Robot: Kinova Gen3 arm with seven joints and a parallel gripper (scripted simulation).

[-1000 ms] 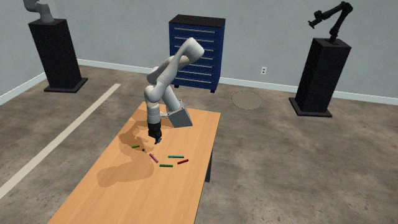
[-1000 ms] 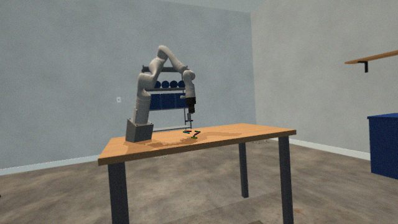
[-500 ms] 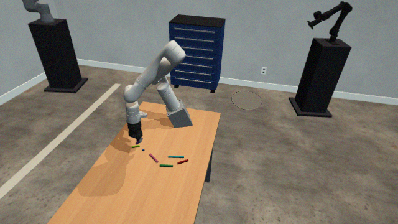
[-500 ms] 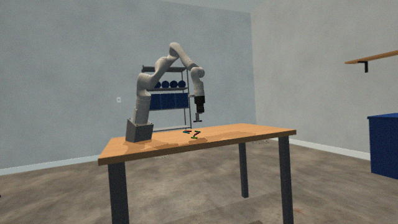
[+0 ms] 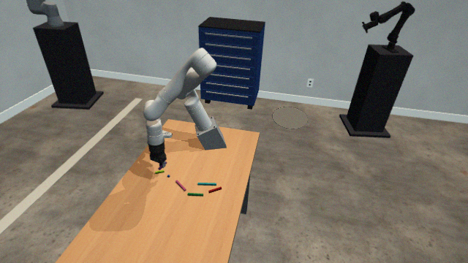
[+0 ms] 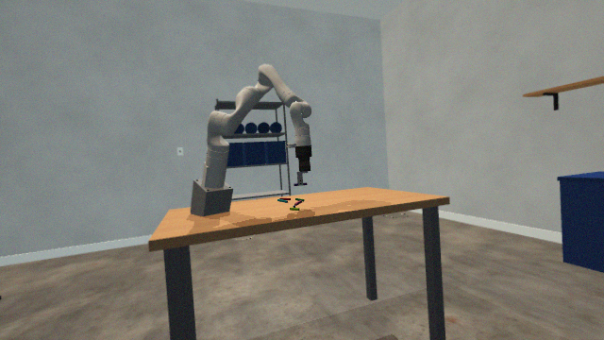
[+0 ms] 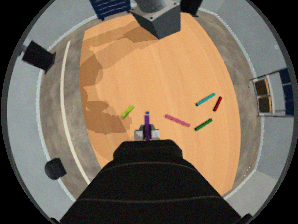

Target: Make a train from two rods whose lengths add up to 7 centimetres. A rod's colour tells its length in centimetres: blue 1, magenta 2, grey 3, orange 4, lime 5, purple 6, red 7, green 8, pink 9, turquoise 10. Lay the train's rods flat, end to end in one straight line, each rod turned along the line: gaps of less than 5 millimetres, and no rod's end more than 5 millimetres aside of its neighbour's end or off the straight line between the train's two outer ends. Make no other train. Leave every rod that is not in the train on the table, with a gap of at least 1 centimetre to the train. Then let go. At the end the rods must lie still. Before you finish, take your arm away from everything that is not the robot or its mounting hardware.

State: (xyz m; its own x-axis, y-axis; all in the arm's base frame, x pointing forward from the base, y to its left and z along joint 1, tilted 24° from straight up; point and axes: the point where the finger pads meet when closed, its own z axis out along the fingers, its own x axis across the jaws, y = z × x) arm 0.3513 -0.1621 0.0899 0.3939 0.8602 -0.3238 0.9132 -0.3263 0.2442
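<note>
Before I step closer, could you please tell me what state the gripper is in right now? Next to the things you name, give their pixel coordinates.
Gripper [image 5: 162, 166] [image 6: 300, 183] [image 7: 147, 129]: jaws closed on the purple rod [image 7: 147, 125], held above the table [image 5: 205, 226] [image 6: 368, 200] [image 7: 170, 65].

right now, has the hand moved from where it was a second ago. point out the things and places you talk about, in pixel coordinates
Yes. In the top view the hand [image 5: 162, 166] [image 6: 300, 183] [image 7: 147, 129] has shifted left, away from the blue cabinet [image 5: 231, 62] and nearer the lime rod [image 5: 159, 172] [image 6: 294, 209] [image 7: 128, 112].
</note>
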